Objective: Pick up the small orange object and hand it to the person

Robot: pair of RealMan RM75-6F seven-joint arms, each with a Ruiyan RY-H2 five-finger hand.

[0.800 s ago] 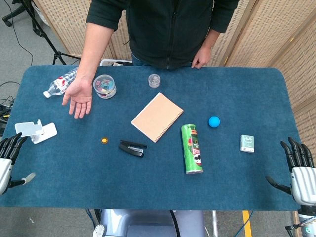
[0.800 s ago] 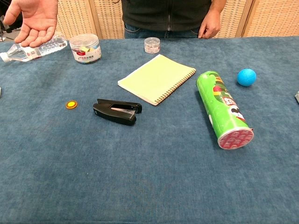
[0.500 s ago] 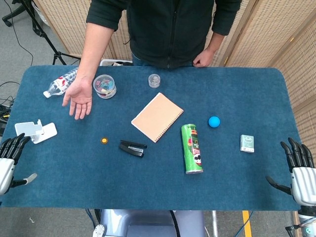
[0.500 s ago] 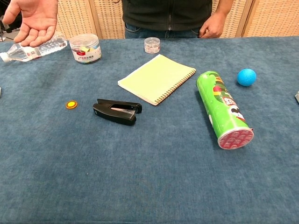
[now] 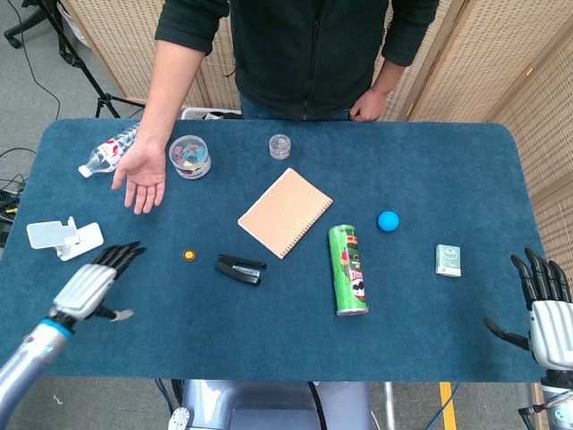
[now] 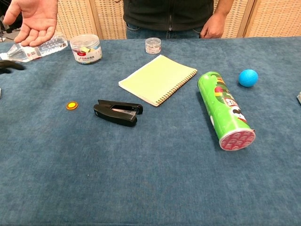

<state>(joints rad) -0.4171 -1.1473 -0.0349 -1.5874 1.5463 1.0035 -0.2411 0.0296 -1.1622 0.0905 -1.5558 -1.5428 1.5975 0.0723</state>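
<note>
The small orange object (image 5: 189, 255) is a flat round disc lying on the blue table, left of the black stapler (image 5: 240, 269); the chest view shows the disc (image 6: 71, 105) too. My left hand (image 5: 92, 285) hovers open over the table, fingers spread toward the disc and a hand's width short of it. Only its dark fingertips (image 6: 10, 65) reach the chest view's left edge. My right hand (image 5: 545, 309) stays open at the table's right front corner, empty. The person's open palm (image 5: 141, 176) waits face up at the far left.
A notebook (image 5: 285, 212), green chip can (image 5: 348, 270), blue ball (image 5: 388, 220) and small green box (image 5: 448, 260) lie to the right. A white stand (image 5: 63, 237), water bottle (image 5: 109, 150), clip tub (image 5: 190, 156) and small clear jar (image 5: 280, 146) sit left and back.
My left hand has swung in from the table's left edge toward the orange disc, still open. The person's palm and my right hand have barely moved.
</note>
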